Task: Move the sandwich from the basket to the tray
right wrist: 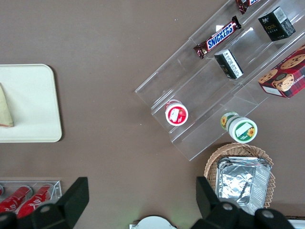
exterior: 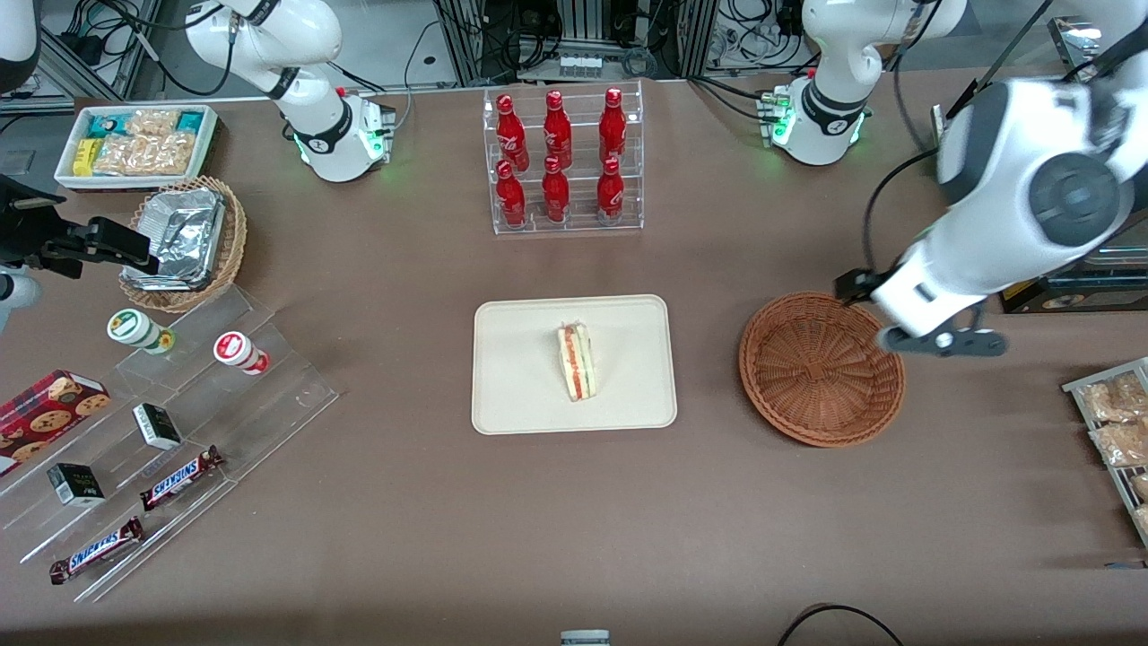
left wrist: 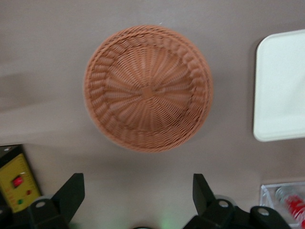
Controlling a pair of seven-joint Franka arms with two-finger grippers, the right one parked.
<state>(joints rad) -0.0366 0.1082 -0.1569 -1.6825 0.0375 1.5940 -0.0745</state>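
Observation:
The sandwich (exterior: 577,362) lies on its side in the middle of the cream tray (exterior: 520,395), its pink and yellow layers showing. The round reddish-brown basket (exterior: 821,368) sits beside the tray, toward the working arm's end, with nothing in it. My gripper (exterior: 906,309) hangs high over the basket's rim, on the side farther from the front camera. In the left wrist view the gripper (left wrist: 138,191) is open, its dark fingers (left wrist: 71,193) wide apart with only bare table between them. That view also shows the whole basket (left wrist: 147,88) and one edge of the tray (left wrist: 281,86).
A clear rack of red bottles (exterior: 563,161) stands farther from the front camera than the tray. Acrylic steps with snacks (exterior: 161,422), a tan basket of foil trays (exterior: 184,238) and a white bin (exterior: 134,144) lie toward the parked arm's end. A yellow box (left wrist: 19,183) and bagged pastries (exterior: 1117,422) are toward the working arm's end.

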